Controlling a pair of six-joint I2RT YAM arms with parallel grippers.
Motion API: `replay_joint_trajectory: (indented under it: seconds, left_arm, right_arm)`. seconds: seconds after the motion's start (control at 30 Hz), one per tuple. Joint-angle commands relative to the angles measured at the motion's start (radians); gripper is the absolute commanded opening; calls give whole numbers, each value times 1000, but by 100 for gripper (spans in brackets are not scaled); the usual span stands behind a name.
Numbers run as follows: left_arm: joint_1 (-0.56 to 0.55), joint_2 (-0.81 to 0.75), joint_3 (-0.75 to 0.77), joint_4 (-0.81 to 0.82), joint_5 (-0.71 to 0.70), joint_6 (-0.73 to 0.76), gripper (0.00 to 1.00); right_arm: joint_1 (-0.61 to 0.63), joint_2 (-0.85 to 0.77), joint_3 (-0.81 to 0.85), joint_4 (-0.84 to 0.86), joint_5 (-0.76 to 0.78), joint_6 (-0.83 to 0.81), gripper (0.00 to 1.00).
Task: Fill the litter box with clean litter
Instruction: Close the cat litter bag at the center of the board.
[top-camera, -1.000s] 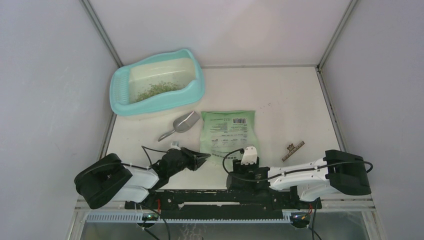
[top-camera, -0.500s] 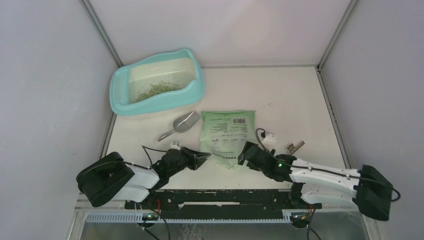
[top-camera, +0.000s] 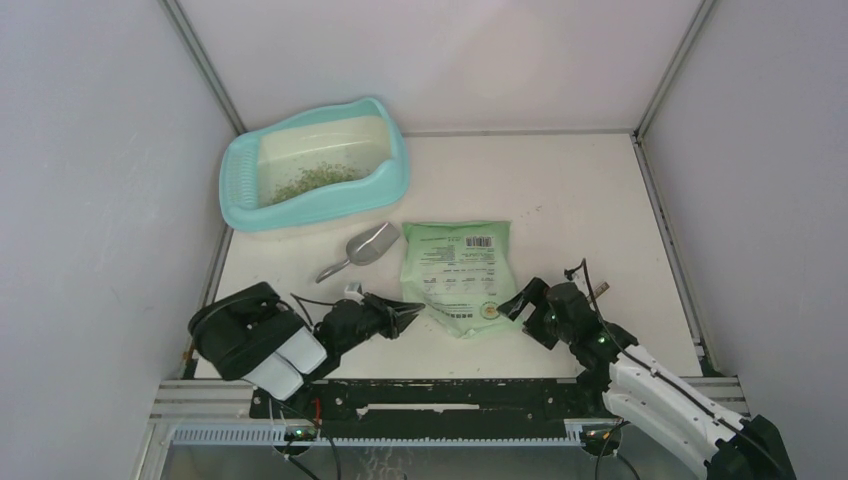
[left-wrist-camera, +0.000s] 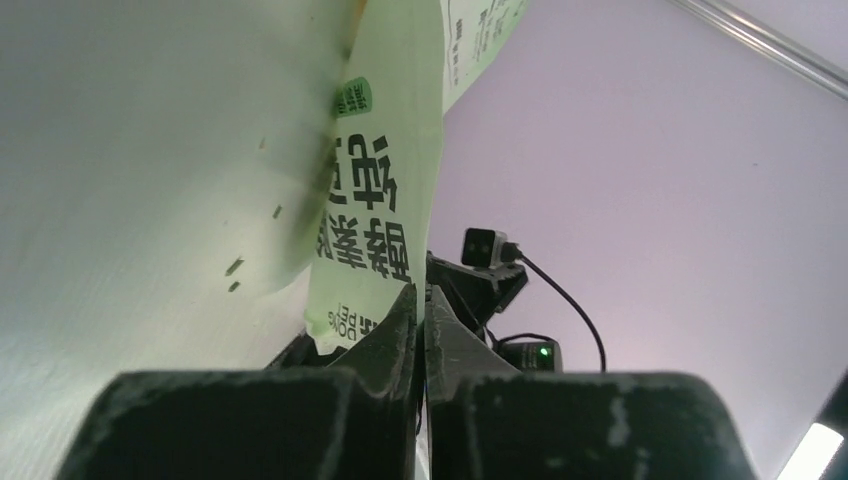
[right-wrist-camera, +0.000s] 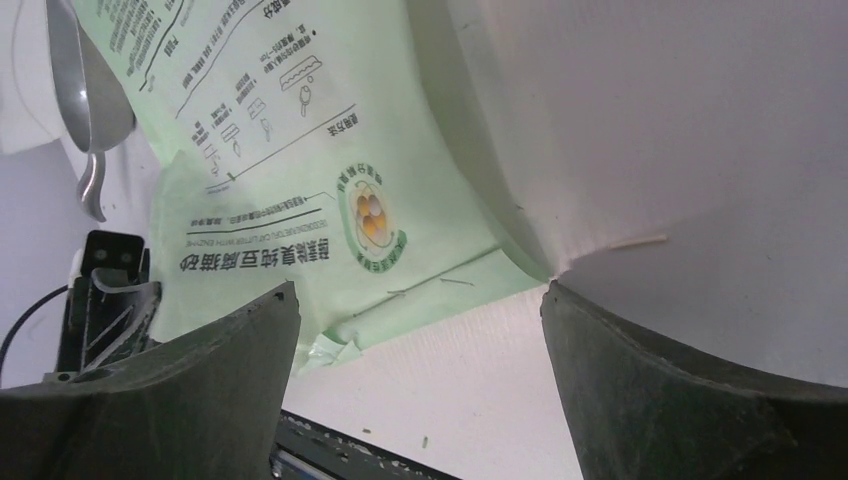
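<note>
- Litter box (top-camera: 300, 212) sits at the far-left corner of the worktop (top-camera: 560, 190), well ahead of the left hand (top-camera: 410, 316) and slightly to its left, and far ahead and left of the right hand (top-camera: 522, 300).
- A thin scatter of litter (top-camera: 315, 180) lies on the pale floor of the litter box, toward its near wall.
- A grey metal scoop (top-camera: 365, 247) lies between the litter box and the left hand, bowl away from the hand and handle pointing back toward it.
- A flat green printed bag (top-camera: 455, 270) lies on the worktop between the two hands, just ahead of both.
- The left hand is closed, its fingers pressed together, with the tips at the bag's near-left edge; whether any of the bag is pinched cannot be told.
- The right hand is spread wide open at the bag's near-right corner, holding nothing; in its wrist view the corner lies just ahead of the gap between the fingers.
</note>
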Motion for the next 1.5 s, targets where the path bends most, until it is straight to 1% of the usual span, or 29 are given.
replay_joint_trajectory:
  seconds: [0.0, 0.03, 0.13, 0.33, 0.4, 0.5, 0.67, 0.8, 1.0, 1.1, 1.17, 1.3, 1.47]
  left_arm:
    - [7, 121, -29, 287, 48, -70, 4]
    - [7, 141, -21, 298, 58, -74, 4]
    - [3, 128, -19, 301, 55, -72, 4]
    - [4, 65, -30, 298, 43, -71, 4]
    - [4, 63, -34, 298, 48, -71, 5]
    - [4, 59, -41, 298, 42, -68, 2]
    - [4, 49, -44, 299, 47, -74, 3]
    - [3, 14, -63, 298, 25, -79, 4]
    - [4, 16, -44, 297, 33, -72, 4]
    - [3, 23, -47, 297, 34, -70, 4]
    - [3, 23, -54, 297, 36, -67, 4]
    - [3, 12, -69, 297, 30, -62, 4]
    - [3, 2, -93, 297, 25, -55, 4]
  right_arm:
    - [-28, 101, -12, -39, -53, -65, 98]
    - [-27, 122, -6, -34, -49, -67, 98]
    - [-27, 156, 5, -25, -42, -72, 97]
    - [-31, 139, -2, -51, -30, -76, 97]
    - [-36, 136, -12, -54, -30, -74, 97]
    - [-43, 139, -31, -28, -46, -58, 96]
    - [-70, 139, -33, -17, -45, -33, 93]
    - [-92, 97, -47, -24, -89, -17, 94]
    - [-98, -12, -58, -81, -84, 8, 94]
    - [-114, -23, -61, -72, -77, 6, 90]
    - [-128, 1, -60, -48, -74, -1, 86]
    - [-174, 88, -54, 48, -103, -11, 80]
    - [-191, 174, -33, 146, -109, 2, 75]
